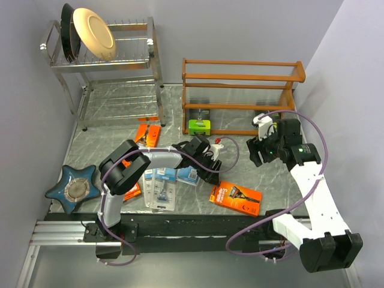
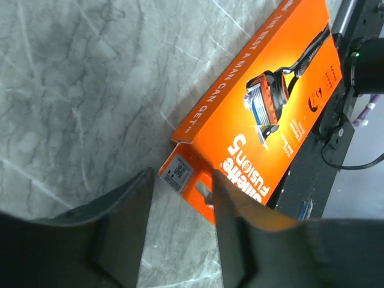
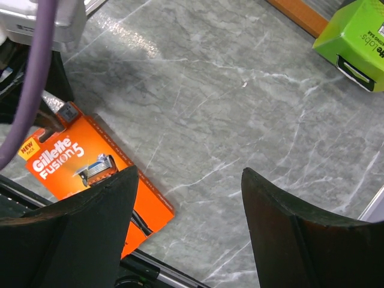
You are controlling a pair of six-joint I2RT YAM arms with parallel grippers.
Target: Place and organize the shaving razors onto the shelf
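Note:
One flat orange razor pack (image 1: 235, 198) lies near the table's front edge. My left gripper (image 1: 210, 170) is at its left end. In the left wrist view the pack's (image 2: 264, 102) hang-tab corner lies between the fingers of my left gripper (image 2: 181, 177), which is open; the right finger overlaps the pack's edge and bare table shows in the gap. My right gripper (image 1: 258, 150) hangs open over bare table (image 3: 240, 108), nothing between the fingers of this gripper (image 3: 187, 180). A lime-green box (image 1: 200, 126) stands at the wooden shelf's (image 1: 240, 77) foot. Pale blue blister cards (image 1: 162, 183) and more orange packs (image 1: 148, 133) lie left.
A chrome dish rack (image 1: 114, 66) with plates stands at the back left. A blue star-shaped dish (image 1: 73, 186) sits at the front left. Purple cables loop round both arms. The black base rail (image 1: 198, 225) runs along the near edge, close in front of the orange pack.

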